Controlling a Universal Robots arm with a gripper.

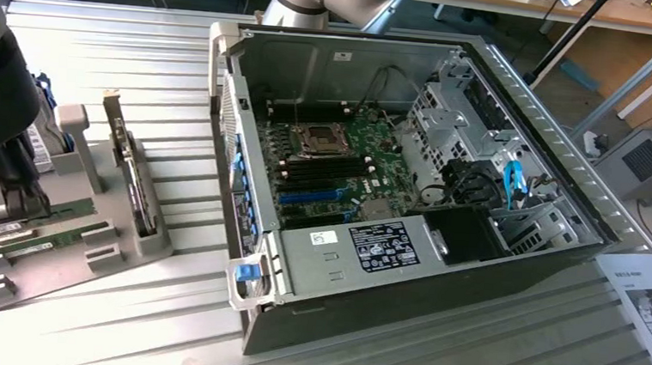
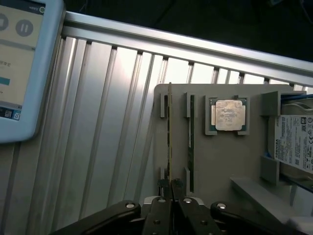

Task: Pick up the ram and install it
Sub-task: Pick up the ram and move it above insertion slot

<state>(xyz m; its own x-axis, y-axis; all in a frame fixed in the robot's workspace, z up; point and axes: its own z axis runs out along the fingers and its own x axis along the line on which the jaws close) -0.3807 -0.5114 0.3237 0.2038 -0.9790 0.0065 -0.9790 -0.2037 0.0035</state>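
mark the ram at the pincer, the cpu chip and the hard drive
ram (image 2: 169, 137), wrist view, middle of its thin edge
cpu chip (image 2: 227, 115), wrist view, centre of silvery lid
hard drive (image 2: 293, 142), wrist view, white label

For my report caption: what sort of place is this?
Probably a robotics lab bench for computer assembly: an open computer case with its motherboard, a grey tray holding the ram and a CPU chip, and wooden workbenches behind.

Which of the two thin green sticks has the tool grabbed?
The ram at the holder's edge, pinched by the tool; the other stick sits free beside the silvery chip.
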